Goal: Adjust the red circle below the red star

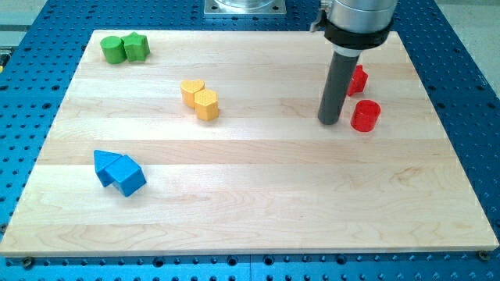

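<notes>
The red circle (365, 115) stands on the wooden board at the view's right. The red star (358, 80) sits just above it, partly hidden behind the rod. My tip (330, 122) rests on the board just left of the red circle, a small gap apart from it, and below-left of the red star.
A green circle (112, 49) and a green star (137, 47) touch at the view's top left. Two yellow blocks (200, 97) sit together left of the rod. Two blue blocks (119, 171) lie at the lower left. The board's right edge (437, 117) is near the red blocks.
</notes>
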Available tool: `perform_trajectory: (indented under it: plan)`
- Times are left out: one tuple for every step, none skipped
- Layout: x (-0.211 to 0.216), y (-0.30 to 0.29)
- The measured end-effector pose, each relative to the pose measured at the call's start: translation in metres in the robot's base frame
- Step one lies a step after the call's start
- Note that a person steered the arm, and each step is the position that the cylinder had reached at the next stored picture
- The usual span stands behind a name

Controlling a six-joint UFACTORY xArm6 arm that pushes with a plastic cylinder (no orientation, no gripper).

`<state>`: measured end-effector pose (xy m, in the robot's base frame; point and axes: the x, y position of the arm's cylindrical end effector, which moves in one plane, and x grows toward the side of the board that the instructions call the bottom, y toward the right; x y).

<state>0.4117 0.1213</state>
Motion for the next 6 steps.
perform_trajectory:
  plan:
    - [-0.018, 0.007]
    - [-0.015, 0.028]
    - [0.018, 0.029]
    - [0.045, 0.041]
    - [0.015, 0.018]
    - [0.005, 0.03]
